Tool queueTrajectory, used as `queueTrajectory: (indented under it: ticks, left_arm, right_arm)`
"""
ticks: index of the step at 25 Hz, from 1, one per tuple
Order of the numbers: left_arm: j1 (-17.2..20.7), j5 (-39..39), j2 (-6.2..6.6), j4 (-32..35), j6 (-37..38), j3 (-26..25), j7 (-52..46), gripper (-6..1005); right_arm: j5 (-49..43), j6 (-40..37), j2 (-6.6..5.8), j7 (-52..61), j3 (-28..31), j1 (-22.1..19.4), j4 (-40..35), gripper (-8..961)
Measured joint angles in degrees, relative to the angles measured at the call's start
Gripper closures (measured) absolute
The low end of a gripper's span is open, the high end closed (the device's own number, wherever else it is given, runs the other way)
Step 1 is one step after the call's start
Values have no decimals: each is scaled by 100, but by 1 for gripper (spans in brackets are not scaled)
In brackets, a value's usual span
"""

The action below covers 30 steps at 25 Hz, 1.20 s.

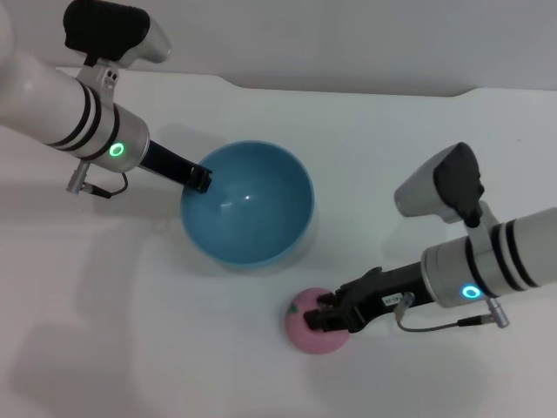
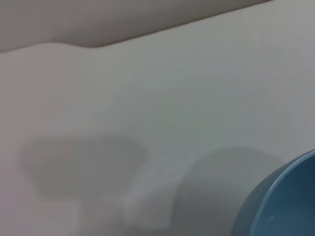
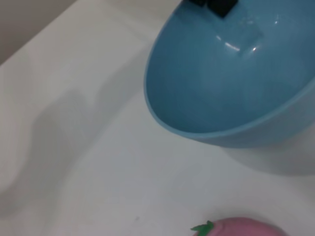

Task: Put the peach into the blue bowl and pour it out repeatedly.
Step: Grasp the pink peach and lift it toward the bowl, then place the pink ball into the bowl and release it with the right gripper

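Observation:
The blue bowl [image 1: 248, 202] stands tilted on the white table, empty inside. My left gripper [image 1: 202, 179] is shut on its left rim. The bowl also shows in the left wrist view [image 2: 288, 204] and the right wrist view [image 3: 226, 83], where the left gripper's fingers [image 3: 216, 6] sit on the rim. The peach [image 1: 306, 326] is pink and lies on the table just in front of the bowl; its top and green stem show in the right wrist view [image 3: 243, 227]. My right gripper [image 1: 326, 313] comes in from the right and is open over the peach.
The white table [image 1: 130, 348] ends at a far edge against a grey wall [image 1: 348, 35]. Bare table lies to the left of the peach and in front of the bowl.

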Motion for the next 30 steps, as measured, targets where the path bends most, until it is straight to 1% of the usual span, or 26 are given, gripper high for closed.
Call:
queueTrajectory:
  ticks: [3,6,9,12,15,17,18,19,20,22,25,27,30]
  left_arm:
    - [-4,1,-3,54,2,5,0,1000]
    - [-6,0,-3,107,12,-1,0,1000]
    - [-6,0,-3,120,23,-17,0,1000]
    - [-6,0,-4,121,18,-18,1,1001]
    - [-12,-1,-3,122,12,5,1,1001]
    - [-37,-1,-3,122,17,11,1,1001]
    - [-46,0,-3,122,22,13,1,1001]
    - [-61,-1,-4,122,29,15,1,1001]
    - [-68,-1,-4,122,33,15,1,1001]
    - [-77,-1,-3,122,36,15,1,1001]
    - [-117,0,-3,107,75,18,1,1000]
    - [-151,0,-11,83,118,36,1,1000]
    - [-226,-50,-42,59,238,232,-6,1000]
  right_arm:
    - [348,264,0,50,-404,5,-40,714]
    - [412,328,-2,82,-463,-2,-71,718]
    - [489,325,-27,83,-417,-20,-73,723]
    - [633,263,-74,54,-313,-139,-191,728]
    - [645,200,-104,31,-36,-425,-485,733]
    - [636,90,-122,-26,284,-595,-587,803]
    - [615,-167,-139,-231,783,-764,-589,839]
    - [615,-167,-139,-231,783,-764,-589,874]
    - [605,-323,-147,-374,1030,-855,-581,909]
    - [600,-637,-160,-653,1515,-1048,-592,912]
    - [599,-1344,-220,-1016,2241,-1370,-714,917]
    - [597,-2036,-261,-1260,2822,-1588,-900,916]
    - [593,-3026,-276,-1466,3598,-1807,-1296,914]
